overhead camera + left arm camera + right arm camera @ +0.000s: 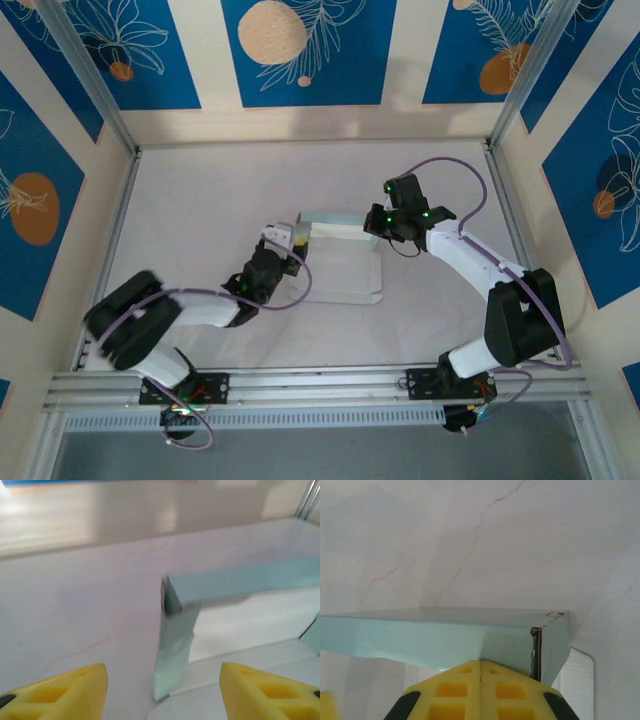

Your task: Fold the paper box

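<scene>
Top view: the paper box (340,265), partly folded, lies at the centre of the bench (200,200), its pale green rear wall raised and its white base flat. The left gripper (285,240) sits at the box's upper left corner. In the left wrist view this gripper (162,672) is open, and an upright corner flap stands ahead between its yellow fingers (75,690). The right gripper (378,222) is at the rear wall's right end. In the right wrist view this gripper (480,667) is closed, its tips against the wall.
</scene>
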Robot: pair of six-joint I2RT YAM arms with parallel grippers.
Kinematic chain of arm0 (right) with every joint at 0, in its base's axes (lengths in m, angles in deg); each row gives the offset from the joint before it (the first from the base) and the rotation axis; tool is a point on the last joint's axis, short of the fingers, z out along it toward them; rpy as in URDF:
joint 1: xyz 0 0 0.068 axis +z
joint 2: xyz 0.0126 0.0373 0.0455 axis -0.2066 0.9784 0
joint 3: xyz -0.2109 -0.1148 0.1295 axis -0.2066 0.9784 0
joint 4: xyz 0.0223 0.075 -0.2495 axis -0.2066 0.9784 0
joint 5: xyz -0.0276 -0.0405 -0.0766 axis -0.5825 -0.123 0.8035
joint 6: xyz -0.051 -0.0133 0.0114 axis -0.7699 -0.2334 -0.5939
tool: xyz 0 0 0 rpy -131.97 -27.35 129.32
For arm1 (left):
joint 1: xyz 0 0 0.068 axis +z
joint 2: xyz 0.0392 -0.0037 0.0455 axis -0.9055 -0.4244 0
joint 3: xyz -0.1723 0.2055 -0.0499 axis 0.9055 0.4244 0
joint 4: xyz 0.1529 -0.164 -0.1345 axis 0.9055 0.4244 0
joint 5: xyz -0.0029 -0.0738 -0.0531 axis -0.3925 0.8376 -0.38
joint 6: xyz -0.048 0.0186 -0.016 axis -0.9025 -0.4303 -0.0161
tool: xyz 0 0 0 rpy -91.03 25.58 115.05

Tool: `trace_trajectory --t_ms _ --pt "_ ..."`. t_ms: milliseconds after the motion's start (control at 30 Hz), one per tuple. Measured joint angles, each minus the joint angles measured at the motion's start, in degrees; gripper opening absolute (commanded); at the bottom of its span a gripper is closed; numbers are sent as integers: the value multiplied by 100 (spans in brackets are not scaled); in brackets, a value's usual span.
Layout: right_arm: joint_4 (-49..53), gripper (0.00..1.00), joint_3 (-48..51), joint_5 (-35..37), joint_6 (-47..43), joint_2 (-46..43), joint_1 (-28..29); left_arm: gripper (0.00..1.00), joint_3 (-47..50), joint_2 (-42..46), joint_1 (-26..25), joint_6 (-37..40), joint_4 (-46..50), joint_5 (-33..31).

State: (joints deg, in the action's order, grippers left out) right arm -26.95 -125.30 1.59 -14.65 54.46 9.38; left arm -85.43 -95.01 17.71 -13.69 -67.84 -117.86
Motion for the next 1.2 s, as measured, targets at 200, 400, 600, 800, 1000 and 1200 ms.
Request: trace_trajectory --t_ms 200,400,600,800,1000,1200 --pt "-22 0 0 0 -4 0 11 71 -894 1547 109 -313 1971 -310" --pt "-28 0 0 0 -4 2 59 70 -1631 1134 678 -732 2887 199" --pt "-20 0 -4 0 -66 2 63 62 -1305 549 881 -398 2918 636" --pt "0 0 -33 -2 -221 39 70 64 -573 527 1285 533 2280 1154" --pt "50 0 -133 -2 -372 116 70 66 -584 118 1749 1268 1930 2450" --pt "66 0 -136 -42 -433 116 70 65 -870 -385 1810 1947 2048 3515"
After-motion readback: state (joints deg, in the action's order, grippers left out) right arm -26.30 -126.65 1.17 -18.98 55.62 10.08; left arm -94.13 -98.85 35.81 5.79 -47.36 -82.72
